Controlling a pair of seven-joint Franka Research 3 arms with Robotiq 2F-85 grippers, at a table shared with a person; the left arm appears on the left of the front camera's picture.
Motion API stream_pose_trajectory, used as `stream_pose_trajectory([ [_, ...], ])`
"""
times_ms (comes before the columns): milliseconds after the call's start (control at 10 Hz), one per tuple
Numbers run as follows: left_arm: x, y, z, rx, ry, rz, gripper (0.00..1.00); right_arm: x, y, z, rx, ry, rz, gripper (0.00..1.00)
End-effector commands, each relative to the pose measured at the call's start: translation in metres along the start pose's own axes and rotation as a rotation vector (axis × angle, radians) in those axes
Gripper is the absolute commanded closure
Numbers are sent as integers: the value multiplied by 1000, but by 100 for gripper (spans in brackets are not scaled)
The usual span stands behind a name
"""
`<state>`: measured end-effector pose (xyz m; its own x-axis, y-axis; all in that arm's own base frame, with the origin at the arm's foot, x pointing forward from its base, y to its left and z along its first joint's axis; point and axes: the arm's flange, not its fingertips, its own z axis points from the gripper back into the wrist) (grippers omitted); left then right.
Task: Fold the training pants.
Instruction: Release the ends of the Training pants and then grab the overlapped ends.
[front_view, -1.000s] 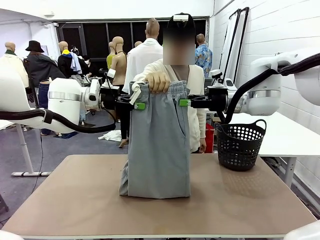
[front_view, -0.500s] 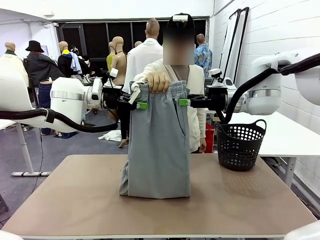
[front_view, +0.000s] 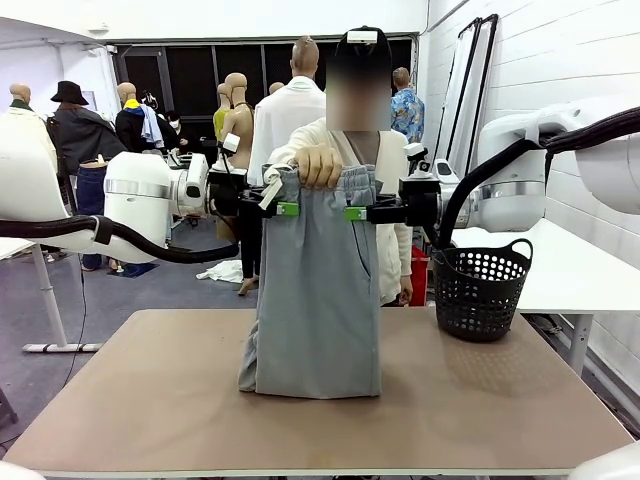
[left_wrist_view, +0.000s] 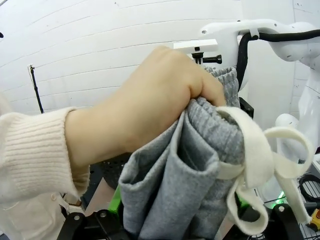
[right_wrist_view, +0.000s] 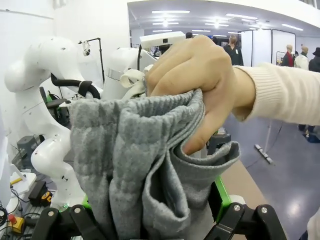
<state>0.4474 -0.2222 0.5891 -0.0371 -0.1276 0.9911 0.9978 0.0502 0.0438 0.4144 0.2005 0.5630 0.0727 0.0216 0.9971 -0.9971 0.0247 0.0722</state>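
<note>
- While the person's hand (front_view: 319, 163) was clenched in a fist on the gathered elastic waistband, the plain light grey soft jersey training pants (front_view: 318, 300) hung upright over the middle of the flat brown table (front_view: 150, 400), with their lower end resting on the tabletop.
- The pants hung as one narrow column, so a lengthwise fold, leg on leg, looked already made; that was a judgement from the shape alone.
- The black left gripper (front_view: 285, 209) with green pads stood at the left edge of the waistband, just below the hand. In its wrist view the jaws stood apart with grey cloth between them, not pinched.
- The black right gripper (front_view: 354, 213) stood at the right edge at about the same height, its jaws likewise spread to either side of the bunched cloth.
- A cream drawstring bow (left_wrist_view: 260, 165) dangled from the waistband beside the fist.
- What was left, as I judged it: both grippers closing on the waistband, the hand letting go, then the pants being laid down and folded across their length.
- A black perforated plastic basket (front_view: 480, 290) sat at the far right of the table, well apart from the pants.
</note>
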Motion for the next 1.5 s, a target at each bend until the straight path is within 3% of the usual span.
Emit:
stream_pose_trajectory([
  [0, 2, 5, -5, -8, 9, 35, 0, -1, -9, -14, -45, -15, 44, 0],
  [500, 3, 15, -16, -4, -22, 72, 0, -1, -30, -30, -75, -58, 71, 0],
  [1200, 7, 25, -23, 8, -46, 126, 0, 7, -42, -40, -64, -37, 67, 0],
  [1300, 5, 24, -23, -7, -7, 109, 20, 8, -42, -39, -84, -45, 65, 13],
  [1400, 3, 22, -21, -15, 20, 99, 39, 9, -43, -36, -91, -45, 59, 33],
])
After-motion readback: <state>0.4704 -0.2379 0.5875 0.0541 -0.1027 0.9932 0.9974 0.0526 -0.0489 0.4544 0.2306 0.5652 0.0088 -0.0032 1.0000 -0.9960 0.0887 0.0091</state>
